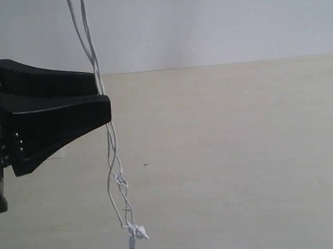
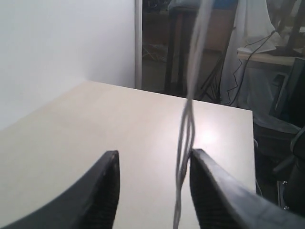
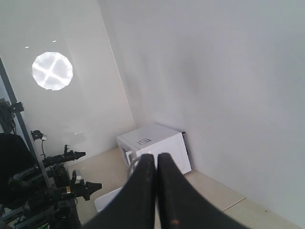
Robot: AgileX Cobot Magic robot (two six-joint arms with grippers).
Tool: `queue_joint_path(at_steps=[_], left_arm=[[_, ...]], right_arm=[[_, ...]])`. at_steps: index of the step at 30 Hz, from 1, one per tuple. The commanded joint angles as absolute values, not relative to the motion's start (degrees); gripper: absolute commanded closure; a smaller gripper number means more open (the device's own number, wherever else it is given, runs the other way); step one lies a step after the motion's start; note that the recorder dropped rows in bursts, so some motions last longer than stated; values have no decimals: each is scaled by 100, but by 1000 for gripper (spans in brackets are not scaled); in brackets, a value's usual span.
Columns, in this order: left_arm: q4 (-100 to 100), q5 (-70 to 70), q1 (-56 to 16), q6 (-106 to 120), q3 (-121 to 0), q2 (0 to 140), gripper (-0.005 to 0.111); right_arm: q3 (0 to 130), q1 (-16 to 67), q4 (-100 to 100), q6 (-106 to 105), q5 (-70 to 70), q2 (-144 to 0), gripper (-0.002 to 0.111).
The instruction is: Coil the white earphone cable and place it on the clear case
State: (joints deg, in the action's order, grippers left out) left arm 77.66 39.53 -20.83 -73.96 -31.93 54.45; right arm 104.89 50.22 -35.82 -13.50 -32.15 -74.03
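Note:
The white earphone cable [image 1: 110, 159] hangs down from above the exterior view in a few thin strands. Its earbuds [image 1: 136, 233] dangle just over the beige table [image 1: 238, 155]. My left gripper [image 1: 102, 95] is open around the strands. In the left wrist view the cable [image 2: 187, 119] runs between the fingers, close beside one finger [image 2: 209, 191]. My right gripper [image 3: 156, 156] is above the exterior view's frame and shut. A short loop of the cable [image 3: 135, 166] shows beside its fingertips. An edge of the clear case shows just below my left gripper in the exterior view.
A white wall [image 1: 207, 25] stands along the table's far edge. Past the table's end the left wrist view shows a dark chair [image 2: 290, 157] and cluttered furniture. A white box [image 3: 152, 140] and camera stands [image 3: 52, 191] appear in the right wrist view.

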Motion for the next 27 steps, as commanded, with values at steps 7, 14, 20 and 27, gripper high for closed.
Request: queue_joint_path(at_steps=[7,14,20,27], left_arm=[[7536,3932,-2109,-7311,-3198,5469,60],[7525,4147,-2109,-7243,-3198,5849,60],[7107,4325,-2109,-6920,-3198,6013,60],[7095,4341,-2109,-6766,-3198,6049,64]], right_arm=[[10503,5000,-3621,-1400,-3111,-7401,108],[10503,5000,-3745,-1411,-3002,-7401,108],[10503,5000,-3745,-1442,-3002,-7401,108],[10503,5000,-3745,-1503,-3002,-7401,108]])
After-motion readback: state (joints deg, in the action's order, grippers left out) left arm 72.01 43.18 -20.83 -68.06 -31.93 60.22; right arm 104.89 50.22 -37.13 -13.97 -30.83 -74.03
